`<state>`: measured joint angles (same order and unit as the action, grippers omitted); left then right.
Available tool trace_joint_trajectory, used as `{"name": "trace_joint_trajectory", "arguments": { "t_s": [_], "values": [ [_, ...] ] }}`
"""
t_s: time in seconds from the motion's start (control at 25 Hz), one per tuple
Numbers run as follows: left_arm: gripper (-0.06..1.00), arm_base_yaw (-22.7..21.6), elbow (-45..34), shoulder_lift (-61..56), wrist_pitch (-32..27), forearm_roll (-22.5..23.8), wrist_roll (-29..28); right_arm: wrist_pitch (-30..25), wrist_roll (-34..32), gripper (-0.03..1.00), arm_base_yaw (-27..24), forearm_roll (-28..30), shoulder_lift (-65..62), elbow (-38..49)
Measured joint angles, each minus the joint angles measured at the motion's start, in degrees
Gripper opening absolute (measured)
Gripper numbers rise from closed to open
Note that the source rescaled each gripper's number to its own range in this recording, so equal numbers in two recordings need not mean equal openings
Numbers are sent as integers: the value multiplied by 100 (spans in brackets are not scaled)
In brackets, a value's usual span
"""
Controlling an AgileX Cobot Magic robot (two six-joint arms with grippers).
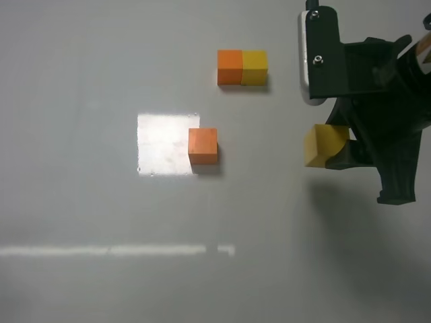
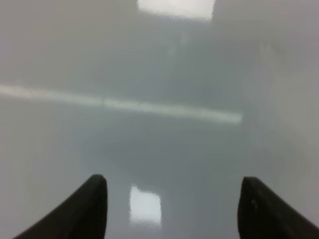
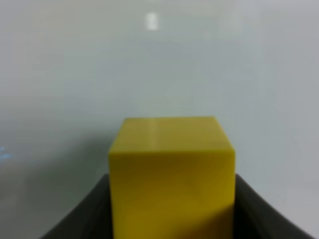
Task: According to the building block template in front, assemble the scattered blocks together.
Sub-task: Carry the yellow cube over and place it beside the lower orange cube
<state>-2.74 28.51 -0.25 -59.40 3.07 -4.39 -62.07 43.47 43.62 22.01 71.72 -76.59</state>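
1. two loose cubes matter here. the yellow cube (image 1: 322, 145) is at the right of the overhead picture, mid-height, pinched in the right gripper (image 1: 333, 149). the orange cube (image 1: 203, 146) lies alone near the centre, at the right edge of a bright patch (image 1: 161, 145) of glare on the table (image 1: 81, 87).
2. the deciding relation: the orange cube lies straight to the left of the held yellow one, at much the same height in the frame. they are well apart, with only bare table between them.
3. the template bar (image 1: 242, 67) lies in the upper middle, its long axis running left to right, orange half left and yellow half right. so the yellow cube belongs flush against the orange cube's right face, the one turned toward the gripper.
4. from overhead the yellow cube looks slightly turned against the orange cube's edges, and probably clear of the table. i judge it needs squaring before contact.
5. the right arm enters from the upper right, its fingers reaching leftward. its wrist view shows dark fingers pressed on both side faces of the cube.
6. the left gripper (image 2: 172, 209) is absent from the overhead view. its own view shows fingertips spread apart over bare table with nothing between them, so the right arm is the nearer one.
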Motion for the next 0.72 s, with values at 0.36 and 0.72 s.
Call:
{"name": "trace_joint_trajectory", "arguments": {
  "t_s": [0.36,0.72],
  "values": [
    [43,0,0,0,0,0,0,-316,-12,0,472,28,834,-902],
    [43,0,0,0,0,0,0,-374,-42,0,598,44,1398,-1432]
  ]
}}
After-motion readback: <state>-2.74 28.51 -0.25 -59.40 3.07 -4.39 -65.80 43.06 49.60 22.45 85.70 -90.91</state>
